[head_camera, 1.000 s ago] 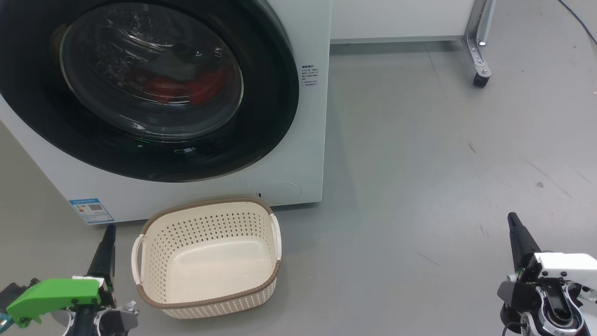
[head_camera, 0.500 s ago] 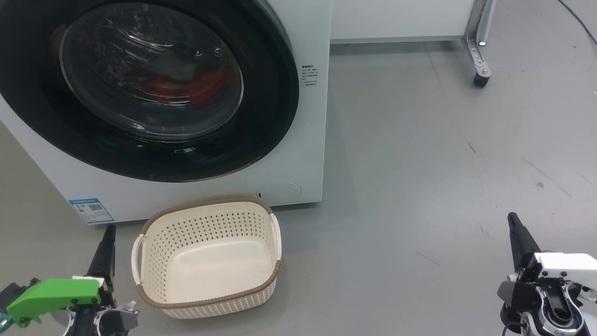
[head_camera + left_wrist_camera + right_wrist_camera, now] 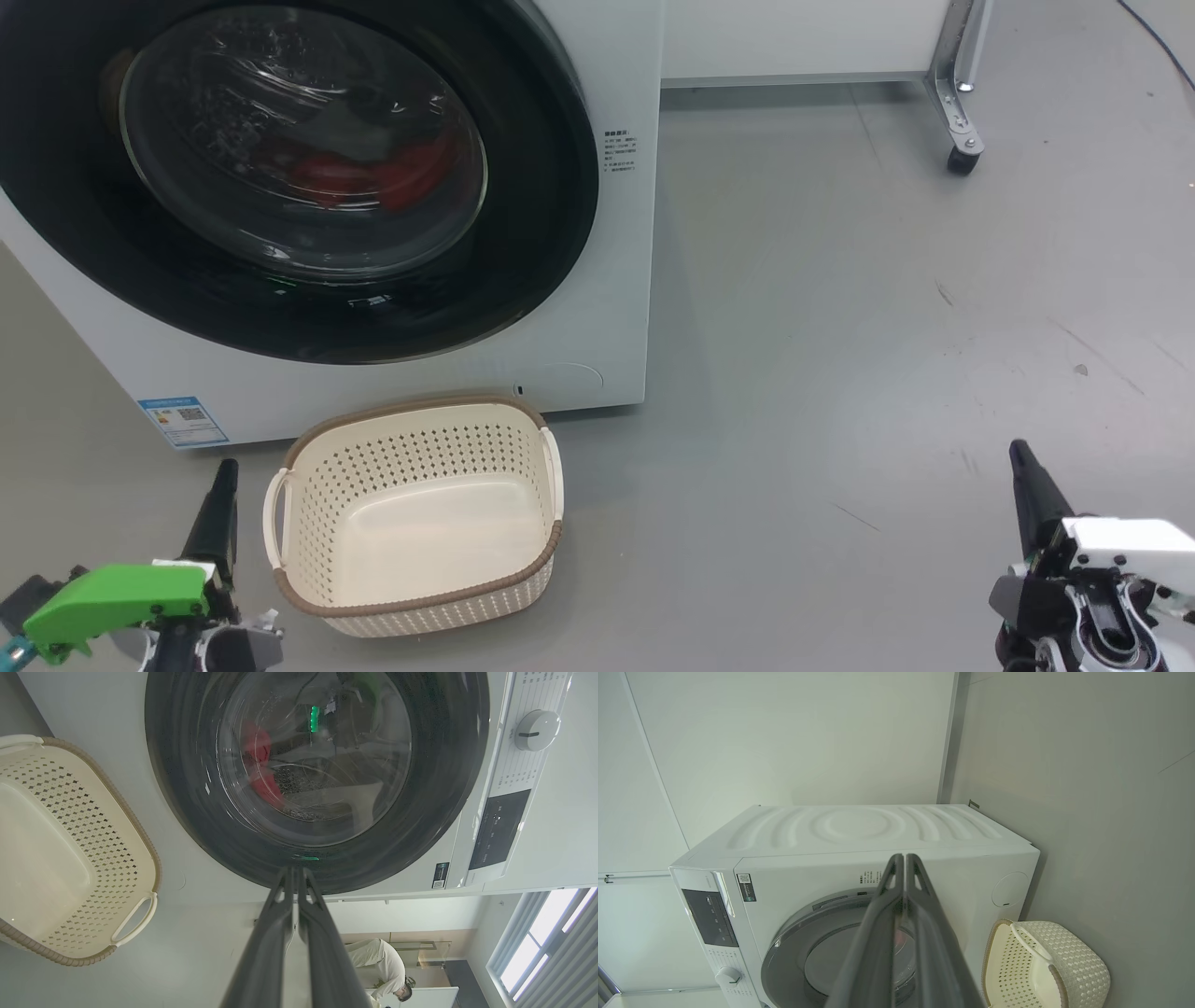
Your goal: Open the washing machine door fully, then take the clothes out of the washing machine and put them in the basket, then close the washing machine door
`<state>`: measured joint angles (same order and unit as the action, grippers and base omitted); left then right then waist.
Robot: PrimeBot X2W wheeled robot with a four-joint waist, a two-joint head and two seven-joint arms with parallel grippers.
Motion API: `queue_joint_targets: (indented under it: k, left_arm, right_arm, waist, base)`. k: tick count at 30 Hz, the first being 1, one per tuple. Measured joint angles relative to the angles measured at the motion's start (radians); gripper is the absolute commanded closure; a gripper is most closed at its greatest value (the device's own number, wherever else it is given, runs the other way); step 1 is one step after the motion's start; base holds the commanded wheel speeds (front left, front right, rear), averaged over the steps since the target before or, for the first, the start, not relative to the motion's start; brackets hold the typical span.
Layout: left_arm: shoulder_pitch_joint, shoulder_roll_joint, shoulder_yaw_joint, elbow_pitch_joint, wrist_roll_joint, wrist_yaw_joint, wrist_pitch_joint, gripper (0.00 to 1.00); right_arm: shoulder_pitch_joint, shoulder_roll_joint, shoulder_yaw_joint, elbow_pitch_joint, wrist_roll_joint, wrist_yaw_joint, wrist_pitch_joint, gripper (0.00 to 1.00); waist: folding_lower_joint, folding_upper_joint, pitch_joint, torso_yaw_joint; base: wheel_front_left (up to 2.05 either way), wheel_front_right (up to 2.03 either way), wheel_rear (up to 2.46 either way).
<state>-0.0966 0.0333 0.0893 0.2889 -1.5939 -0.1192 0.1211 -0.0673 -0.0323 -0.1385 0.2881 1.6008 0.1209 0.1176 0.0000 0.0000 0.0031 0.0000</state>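
Observation:
The white washing machine [image 3: 616, 280] fills the upper left of the head view. Its round black-rimmed door [image 3: 541, 233] lies against the front. Red clothes [image 3: 364, 177] show through the glass bowl, low in the drum, and they appear again as clothes [image 3: 259, 765] in the left wrist view. The cream basket [image 3: 411, 407] stands empty on the floor just before the machine. My left gripper [image 3: 222, 481] hangs shut beside the basket's left handle, holding nothing. My right gripper [image 3: 1019, 462] is shut and empty, far off at the lower right. Its fingers [image 3: 904, 858] point at the machine's right front edge.
Grey floor stretches right of the machine. A white cabinet on a metal leg with a caster [image 3: 964, 157] stands at the back right. The control panel and dial [image 3: 532, 730] sit beside the door. A person [image 3: 380, 963] is seen far off in the left wrist view.
Both grippers have sunk slightly toward the head view's bottom edge, the left one also a little rightward. Door, clothes and basket have not moved.

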Motion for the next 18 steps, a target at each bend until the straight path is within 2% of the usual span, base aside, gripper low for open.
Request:
queue_joint_targets:
  k: [1, 2, 18]
  left_arm:
    - [0.003, -0.006, 0.0, 0.012, 0.0, 0.0, 0.001, 1.0]
    - [0.044, -0.027, -0.005, 0.058, 0.0, 0.001, 0.001, 0.0]
    - [0.027, -0.017, -0.038, 0.058, 0.034, 0.001, -0.035, 0.0]
  right_arm:
    - [0.009, 0.005, 0.0, 0.012, 0.0, 0.0, 0.0, 1.0]
    - [0.058, 0.029, 0.005, 0.057, -0.002, 0.0, 0.0, 0.0]
    - [0.027, -0.003, 0.044, 0.045, -0.093, 0.0, -0.046, 0.0]
  waist:
    - [0.0, 0.0, 0.0, 0.0]
    - [0.0, 0.0, 0.001, 0.0]
    - [0.0, 0.0, 0.004, 0.006]
  base:
    - [0.0, 0.0, 0.0]
    - [0.0, 0.0, 0.0]
    - [0.0, 0.0, 0.0]
